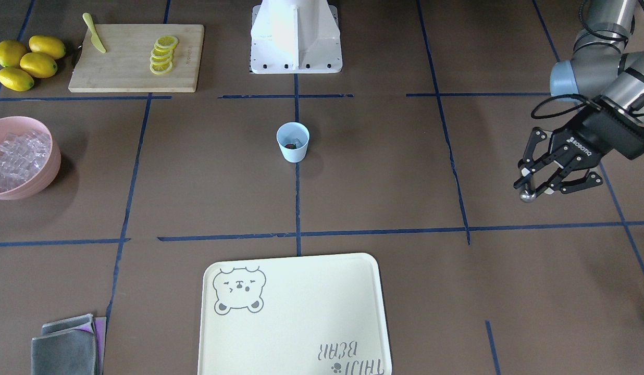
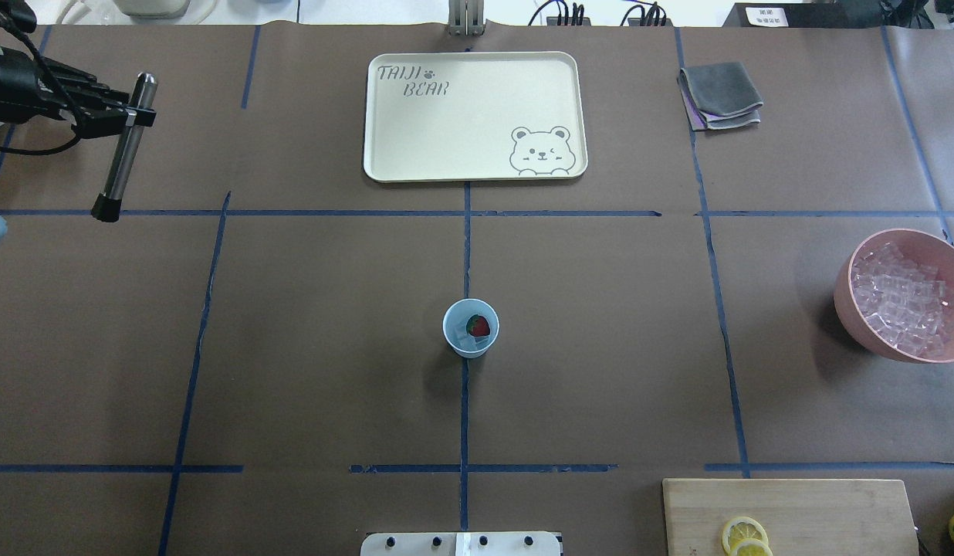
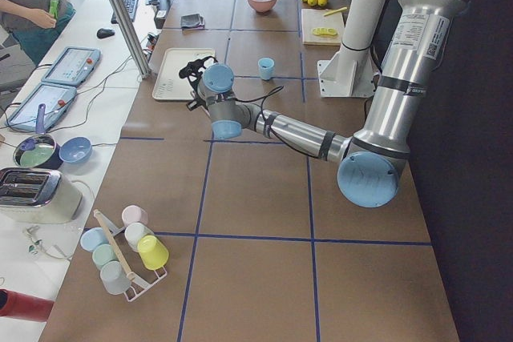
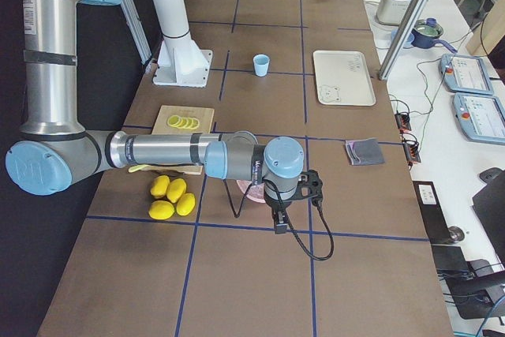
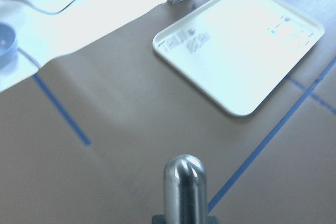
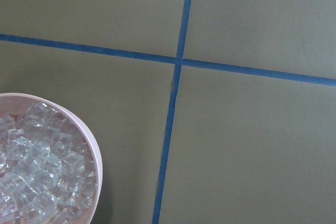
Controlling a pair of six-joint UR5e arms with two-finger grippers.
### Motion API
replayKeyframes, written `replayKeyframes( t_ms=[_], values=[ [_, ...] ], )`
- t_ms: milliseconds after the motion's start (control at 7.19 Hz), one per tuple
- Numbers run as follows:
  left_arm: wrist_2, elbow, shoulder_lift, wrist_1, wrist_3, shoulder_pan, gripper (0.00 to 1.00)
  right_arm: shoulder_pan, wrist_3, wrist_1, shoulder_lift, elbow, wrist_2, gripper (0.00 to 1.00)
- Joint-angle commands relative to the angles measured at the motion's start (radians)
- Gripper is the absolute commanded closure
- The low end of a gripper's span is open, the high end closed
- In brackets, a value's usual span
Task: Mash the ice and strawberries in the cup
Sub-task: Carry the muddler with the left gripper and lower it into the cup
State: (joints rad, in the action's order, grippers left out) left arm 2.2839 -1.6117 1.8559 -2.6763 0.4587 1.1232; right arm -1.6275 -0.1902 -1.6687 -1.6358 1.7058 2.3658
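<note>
The light blue cup [image 2: 470, 328] [image 1: 293, 142] stands upright at the table's middle. A red strawberry [image 2: 478, 325] and a clear piece of ice [image 2: 471, 337] lie inside it. More ice [image 2: 901, 301] [image 6: 37, 174] fills the pink bowl [image 1: 47, 172]. My left gripper [image 2: 135, 116] [image 1: 531, 182] is far out at the table's left side, well away from the cup, shut on a metal muddler rod [image 2: 123, 154] [image 5: 185, 187]. My right gripper [image 4: 279, 220] shows only in the exterior right view, by the pink bowl; it is open.
A cream bear tray [image 2: 474, 116] lies beyond the cup. Folded grey cloths [image 2: 720, 94] sit to its right. A cutting board [image 1: 136, 57] holds lemon slices [image 1: 163, 54] and a yellow knife [image 1: 94, 33], with whole lemons [image 1: 29, 62] beside it. A cup rack [image 3: 124, 250] stands far left.
</note>
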Motion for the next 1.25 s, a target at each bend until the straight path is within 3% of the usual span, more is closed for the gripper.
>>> replayKeyframes(
  t_ms=[0, 278, 556, 834, 973, 1112],
  values=[
    [-0.006, -0.008, 0.109, -0.182, 0.043, -0.093, 1.00, 0.000, 0.002, -0.002, -0.001, -0.003, 0.000, 0.01],
    [-0.036, -0.005, 0.225, -0.287, 0.072, -0.149, 1.00, 0.000, 0.002, -0.002, -0.001, -0.005, 0.000, 0.01],
    [-0.168, -0.005, 0.291, -0.387, 0.061, -0.223, 1.00, 0.000, 0.003, -0.003, -0.001, -0.005, 0.000, 0.01],
    [-0.251, 0.006, 0.305, -0.512, 0.061, -0.284, 1.00, 0.000, 0.008, -0.002, 0.001, 0.000, 0.003, 0.01],
    [-0.336, 0.009, 0.301, -0.598, 0.060, -0.354, 1.00, 0.000, 0.014, -0.002, -0.001, 0.003, 0.004, 0.01],
    [-0.351, 0.012, 0.296, -0.612, 0.038, -0.376, 1.00, 0.000, 0.015, -0.002, -0.001, 0.003, 0.006, 0.01]
  ],
)
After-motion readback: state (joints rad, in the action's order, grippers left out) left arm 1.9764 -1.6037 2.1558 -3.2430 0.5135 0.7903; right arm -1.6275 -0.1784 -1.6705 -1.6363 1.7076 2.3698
